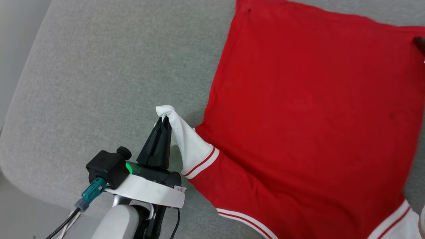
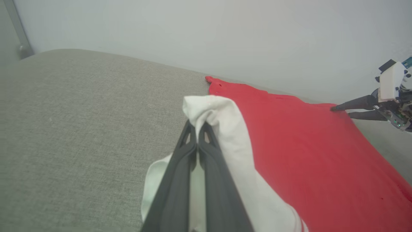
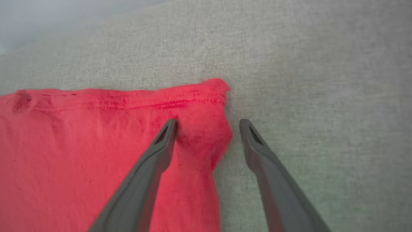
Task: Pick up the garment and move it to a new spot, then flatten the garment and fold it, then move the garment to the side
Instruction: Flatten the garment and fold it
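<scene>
So the garment is a bright red tee spread mostly flat on the right part of a grey cushion, hem at the far side and sleeves at the near side. The left pincer is clenched right on the tip of the white sleeve on the shirt's left, and that sleeve is pulled up off the cushion into a little peak, stretched leftward away from the red body. In the left wrist view the two dark fingers are pressed tight together with the white cloth bunched over their tips, and the red body runs off to the right toward a pale wall. You can see the thin red stripes where that sleeve meets the red part. The other sleeve lies flat at the near right corner of the head view. The right pincer is released, jaws spread wide, sitting at the far right hem corner: one finger over the red fabric, the other over bare grey cushion just beside the edge. That corner is a bit rumpled between them. Can't tell whether the fingertips actually touch the cloth. From the left wrist view the right pincer pokes in low at the far right of the shirt, and the head view catches just a dark tip of it at the right edge.
</scene>
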{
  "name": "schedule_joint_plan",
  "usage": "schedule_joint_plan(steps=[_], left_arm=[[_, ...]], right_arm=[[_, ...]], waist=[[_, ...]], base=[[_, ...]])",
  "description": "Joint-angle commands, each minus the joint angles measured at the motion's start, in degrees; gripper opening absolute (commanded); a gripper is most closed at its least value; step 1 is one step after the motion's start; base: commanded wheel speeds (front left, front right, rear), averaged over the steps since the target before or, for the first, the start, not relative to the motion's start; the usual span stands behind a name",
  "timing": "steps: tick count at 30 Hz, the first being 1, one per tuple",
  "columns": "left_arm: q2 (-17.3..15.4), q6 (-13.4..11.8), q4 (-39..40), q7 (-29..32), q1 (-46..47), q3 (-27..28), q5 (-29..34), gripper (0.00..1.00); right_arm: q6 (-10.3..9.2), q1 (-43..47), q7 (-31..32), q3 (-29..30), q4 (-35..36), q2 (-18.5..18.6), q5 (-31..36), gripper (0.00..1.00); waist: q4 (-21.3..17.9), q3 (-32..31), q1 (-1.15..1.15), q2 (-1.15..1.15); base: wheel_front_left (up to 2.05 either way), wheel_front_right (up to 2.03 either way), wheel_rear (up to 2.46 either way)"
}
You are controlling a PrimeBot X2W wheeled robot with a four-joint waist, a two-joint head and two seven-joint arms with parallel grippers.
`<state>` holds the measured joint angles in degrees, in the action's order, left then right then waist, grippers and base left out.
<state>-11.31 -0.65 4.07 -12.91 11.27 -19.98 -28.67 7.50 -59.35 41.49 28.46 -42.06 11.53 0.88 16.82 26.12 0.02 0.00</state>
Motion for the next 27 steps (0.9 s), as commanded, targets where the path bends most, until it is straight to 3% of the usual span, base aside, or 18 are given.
schedule_joint_plan(steps=[1,6,8,9,12,16,20,27], left_arm=[[0.47,0.19,-0.40,-0.48,0.92,-0.06,-0.05,0.00],[1.36,0.73,-2.08,-1.08,1.12,-0.25,-0.37,0.00],[1.59,0.92,-2.80,-1.28,1.06,-0.39,-0.36,0.00],[1.67,0.89,-3.11,-1.36,0.91,-0.44,-0.33,0.00],[1.64,0.67,-4.09,-1.41,0.29,-0.42,-0.33,0.00],[0.86,0.16,-5.23,-1.12,-1.15,-0.30,-0.32,0.00],[-0.31,-1.03,-6.27,-0.25,-3.78,0.48,-0.69,0.00],[-2.78,-4.09,-6.17,1.95,-9.78,2.46,-1.41,0.00]], right_arm=[[-0.02,-0.72,1.30,0.94,-0.92,-0.11,1.67,1.00],[-0.03,0.98,8.39,6.26,-5.38,-1.35,7.40,1.00],[-0.04,1.88,10.29,8.10,-6.02,-2.42,9.11,0.09],[-0.04,1.95,10.28,8.28,-5.75,-2.69,9.90,0.00],[-0.02,1.23,8.37,7.77,-4.66,-2.39,11.17,0.00],[-0.02,0.60,5.13,2.83,-4.07,-1.03,10.84,0.00],[-0.03,2.97,2.27,-5.18,-4.40,0.29,8.33,0.00],[-0.03,14.21,1.95,-22.10,0.00,3.98,-2.11,0.00]], waist=[[2.63,2.60,-0.02,0.00],[3.68,2.63,-0.02,0.00],[3.88,2.01,-0.02,0.00],[3.88,1.59,-0.02,0.00],[3.63,-0.25,-0.02,0.00],[2.08,-4.39,-0.02,0.00],[-1.13,-10.07,-0.02,0.00],[-8.97,-18.98,-0.02,0.00]], base=[[0.00,0.00,0.00],[0.00,0.00,0.00],[0.00,0.00,0.00],[0.00,0.00,0.00],[0.00,0.00,0.00],[0.00,0.00,0.00],[0.00,0.00,0.00],[0.00,0.00,0.00]])
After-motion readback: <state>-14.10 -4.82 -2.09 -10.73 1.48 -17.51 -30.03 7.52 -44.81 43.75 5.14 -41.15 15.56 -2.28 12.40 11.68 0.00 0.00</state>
